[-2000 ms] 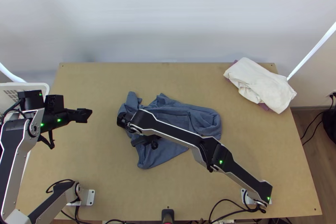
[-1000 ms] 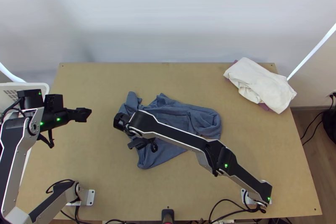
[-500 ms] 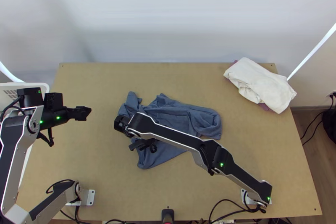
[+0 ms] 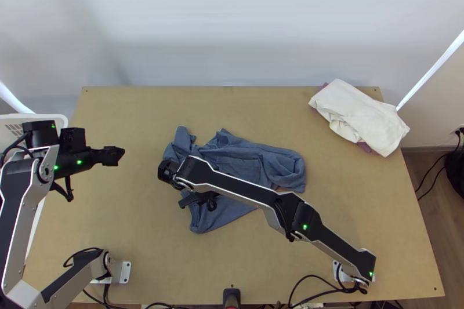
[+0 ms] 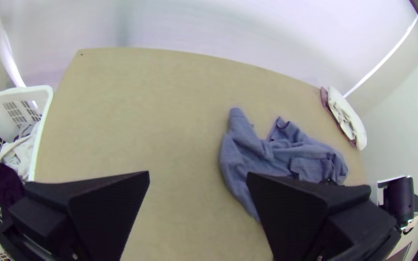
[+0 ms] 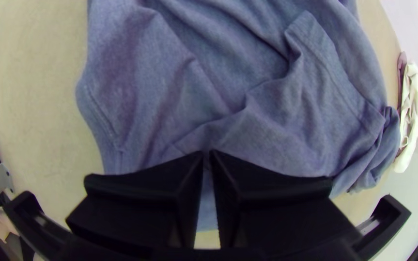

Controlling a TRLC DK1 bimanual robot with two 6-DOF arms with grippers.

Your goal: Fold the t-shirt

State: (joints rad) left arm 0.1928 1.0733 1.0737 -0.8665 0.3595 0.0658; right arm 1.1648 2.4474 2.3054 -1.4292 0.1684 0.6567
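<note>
Your t-shirt lies rumpled on the surface, partly folded over itself. Your two arms differ in pose: the left arm is bent, its pincer to the left of the t-shirt with fingers spread wide; the right arm stretches slantwise over the t-shirt, its pincer above the near-left part, fingers drawn together. Beyond the t-shirt to the right, you have one white cloth on one mauve cloth. Well left of the t-shirt stands one white basket with clothes inside.
</note>
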